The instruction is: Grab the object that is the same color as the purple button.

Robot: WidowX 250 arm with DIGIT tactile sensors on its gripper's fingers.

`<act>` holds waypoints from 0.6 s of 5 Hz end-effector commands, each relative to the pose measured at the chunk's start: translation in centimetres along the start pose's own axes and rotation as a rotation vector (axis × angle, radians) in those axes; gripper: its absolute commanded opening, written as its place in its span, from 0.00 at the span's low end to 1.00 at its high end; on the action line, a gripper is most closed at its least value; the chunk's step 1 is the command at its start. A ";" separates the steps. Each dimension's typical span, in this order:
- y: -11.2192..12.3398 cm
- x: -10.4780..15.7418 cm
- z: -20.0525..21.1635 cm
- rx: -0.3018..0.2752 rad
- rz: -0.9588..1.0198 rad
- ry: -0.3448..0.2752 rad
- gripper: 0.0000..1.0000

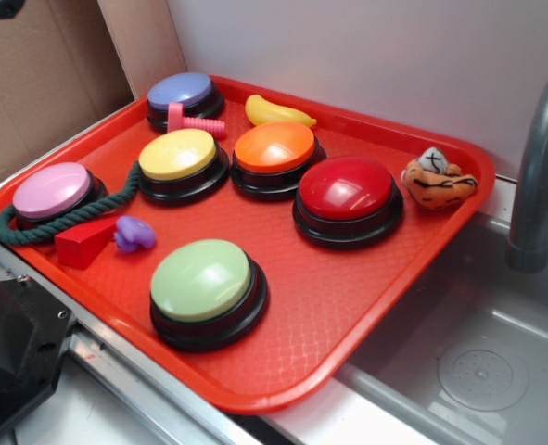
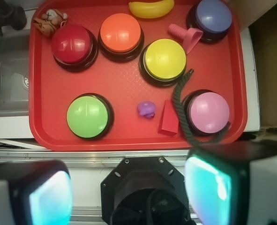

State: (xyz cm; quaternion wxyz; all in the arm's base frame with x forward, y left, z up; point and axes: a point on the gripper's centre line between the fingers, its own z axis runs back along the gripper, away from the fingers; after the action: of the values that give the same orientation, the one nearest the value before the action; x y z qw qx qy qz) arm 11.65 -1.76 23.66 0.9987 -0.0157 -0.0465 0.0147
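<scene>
Wrist view: gripper (image 2: 124, 192) jaws apart, empty, off the tray's (image 2: 40, 136) near edge.
Purple toy (image 2: 146, 109): ahead of fingers, beside red wedge (image 2: 168, 118).
Purple button (image 2: 213, 16): far corner.

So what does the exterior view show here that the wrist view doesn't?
Only the exterior view shows the pale wall behind the tray.

Only the wrist view shows the gripper, its jaws apart, at the bottom edge, off the tray.

Both show the red tray, the purple button, the small purple toy, the red wedge and the green rope.
</scene>
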 end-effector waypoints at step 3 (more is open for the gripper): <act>0.2 2.2 -6.5 -0.031 0.230 0.029 1.00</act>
State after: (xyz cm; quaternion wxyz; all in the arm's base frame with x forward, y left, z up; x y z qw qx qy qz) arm 14.06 -1.67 16.73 0.9900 -0.0313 -0.0205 0.1357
